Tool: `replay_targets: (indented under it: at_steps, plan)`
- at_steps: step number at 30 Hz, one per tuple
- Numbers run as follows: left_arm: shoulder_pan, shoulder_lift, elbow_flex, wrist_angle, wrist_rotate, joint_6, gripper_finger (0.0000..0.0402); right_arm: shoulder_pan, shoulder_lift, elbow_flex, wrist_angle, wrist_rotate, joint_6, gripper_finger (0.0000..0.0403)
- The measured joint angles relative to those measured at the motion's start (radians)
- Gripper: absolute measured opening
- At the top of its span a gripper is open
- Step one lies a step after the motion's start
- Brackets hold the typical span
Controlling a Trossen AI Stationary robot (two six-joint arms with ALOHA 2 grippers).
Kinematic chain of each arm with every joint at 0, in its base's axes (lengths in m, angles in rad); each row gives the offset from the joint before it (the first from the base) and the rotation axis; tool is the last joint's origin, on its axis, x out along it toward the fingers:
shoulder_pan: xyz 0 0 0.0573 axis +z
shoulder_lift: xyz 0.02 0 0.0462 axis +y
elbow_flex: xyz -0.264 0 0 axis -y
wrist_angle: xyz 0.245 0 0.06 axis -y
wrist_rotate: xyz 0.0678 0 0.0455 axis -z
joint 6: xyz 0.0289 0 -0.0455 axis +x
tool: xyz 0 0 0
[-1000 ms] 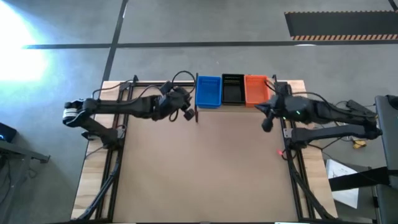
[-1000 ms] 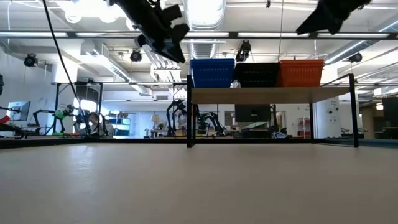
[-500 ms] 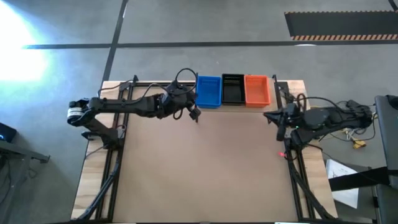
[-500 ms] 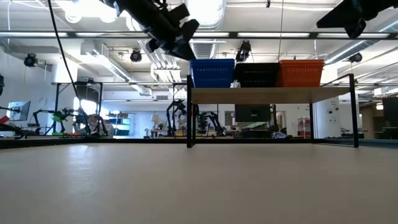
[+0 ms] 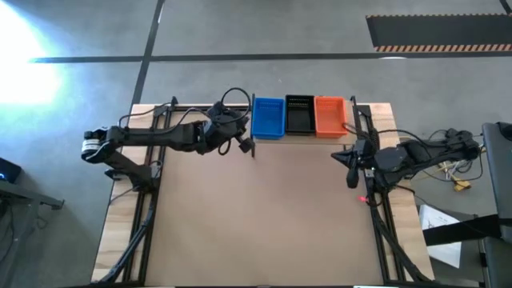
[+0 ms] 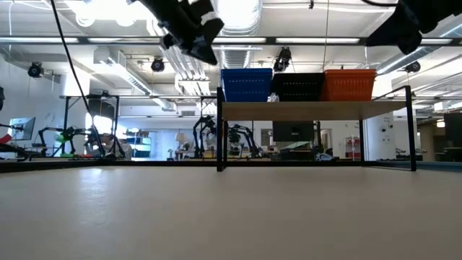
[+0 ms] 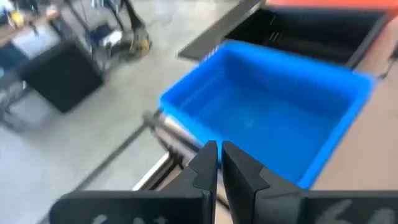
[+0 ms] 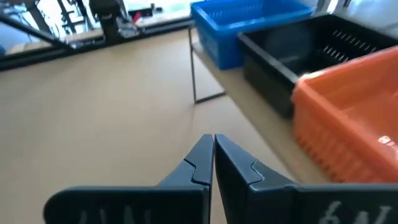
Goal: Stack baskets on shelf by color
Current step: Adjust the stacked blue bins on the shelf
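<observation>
Three baskets stand side by side with their bottoms on the shelf [image 6: 310,110] at the table's far edge: blue [image 5: 269,118], black [image 5: 299,114] and orange [image 5: 330,115]. My left gripper [image 5: 246,146] hangs shut just left of and nearer than the blue basket [image 7: 267,112], above shelf height [image 6: 204,45], with nothing between its fingers [image 7: 217,155]. My right gripper [image 5: 352,172] is shut and empty near the table's right edge, nearer than the orange basket [image 8: 354,118]. It points toward the shelf's left end [image 8: 213,149].
The shelf stands on thin black legs [image 8: 194,68], one of them close to my left gripper. The wide tan tabletop [image 5: 256,224] stretches in front of the shelf. Black frame rails [image 5: 144,216] run along both table sides, and cables lie off the right edge [image 5: 456,172].
My right gripper has drawn away from the orange basket, toward the table's near edge along its right side. It has sunk a little and turned as the arm swung. The baskets have stayed where they were.
</observation>
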Motion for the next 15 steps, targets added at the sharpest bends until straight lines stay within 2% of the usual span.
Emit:
replay_targets:
  at_steps: [6,15]
  plan:
    - [0.042,0.053,-0.014,0.002,0.047,-0.021,0.0006,0.068,0.068,-0.058,0.015,0.0,0.06,0.0009]
    - [0.041,0.11,-0.001,0.163,0.093,0.012,0.0006,0.127,0.142,-0.084,0.038,0.004,0.116,0.0009]
